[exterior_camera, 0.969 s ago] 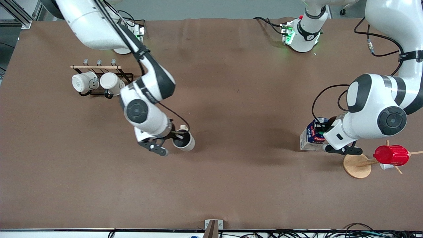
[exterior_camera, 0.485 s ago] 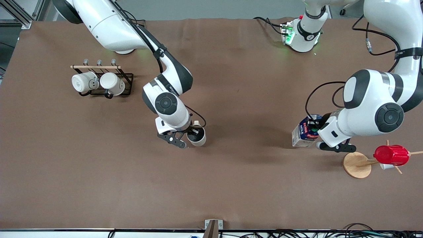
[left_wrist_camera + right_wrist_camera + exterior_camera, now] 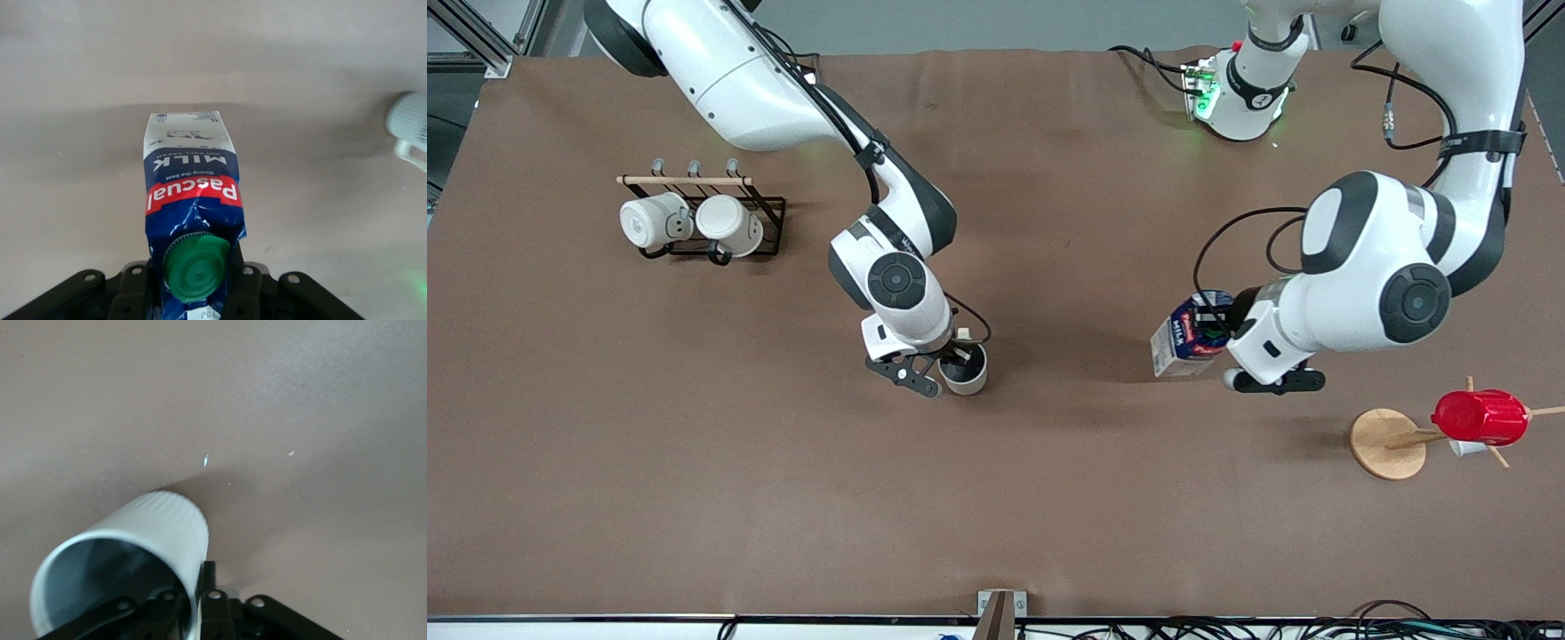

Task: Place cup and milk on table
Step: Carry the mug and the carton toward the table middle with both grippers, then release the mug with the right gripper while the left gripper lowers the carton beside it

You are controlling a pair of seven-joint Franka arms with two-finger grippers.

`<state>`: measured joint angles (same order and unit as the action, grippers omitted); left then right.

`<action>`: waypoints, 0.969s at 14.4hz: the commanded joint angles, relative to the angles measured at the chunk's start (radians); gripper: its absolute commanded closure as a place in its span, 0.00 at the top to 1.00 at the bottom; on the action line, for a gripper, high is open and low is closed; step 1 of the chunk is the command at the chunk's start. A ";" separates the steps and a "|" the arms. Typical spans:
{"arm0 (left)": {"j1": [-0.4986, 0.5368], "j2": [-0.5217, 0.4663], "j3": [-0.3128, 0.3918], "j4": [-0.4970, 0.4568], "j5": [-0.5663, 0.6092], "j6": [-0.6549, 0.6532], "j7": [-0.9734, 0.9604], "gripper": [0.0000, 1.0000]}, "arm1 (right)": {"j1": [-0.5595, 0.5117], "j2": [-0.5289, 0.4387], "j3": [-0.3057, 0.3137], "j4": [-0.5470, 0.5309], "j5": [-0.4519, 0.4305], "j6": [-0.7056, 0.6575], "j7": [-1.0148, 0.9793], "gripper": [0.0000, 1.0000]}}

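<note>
The cup (image 3: 966,372), cream with a dark grey inside, is held by its rim in my right gripper (image 3: 953,358), over the middle of the brown table (image 3: 996,498). In the right wrist view the cup (image 3: 150,547) has one finger inside and one outside its wall. The milk (image 3: 1184,342), a dark blue and white carton with a red patch, is held tilted in my left gripper (image 3: 1221,338), over the table toward the left arm's end. In the left wrist view the milk (image 3: 191,207) shows its green cap between the fingers.
A black rack (image 3: 711,218) with two white mugs stands toward the right arm's end. A wooden stand (image 3: 1389,443) carrying a red ribbed cup (image 3: 1480,417) stands toward the left arm's end, nearer the front camera than the milk.
My right gripper has carried the cup toward the table's middle. My left gripper has carried the milk away from the wooden stand, toward the middle.
</note>
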<state>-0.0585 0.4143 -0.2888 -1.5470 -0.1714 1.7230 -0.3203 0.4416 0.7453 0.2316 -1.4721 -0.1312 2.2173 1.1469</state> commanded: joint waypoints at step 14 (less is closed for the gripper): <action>-0.181 0.230 -0.107 0.232 -0.020 0.162 -0.447 0.36 | -0.300 -0.516 -0.165 0.004 -0.093 -0.462 -0.724 1.00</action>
<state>-0.2096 0.5751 -0.3942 -1.4062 -0.1769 1.8846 -0.7229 0.1359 0.3053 0.1131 -1.4135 -0.2676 1.7819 0.5445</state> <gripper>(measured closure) 0.634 0.000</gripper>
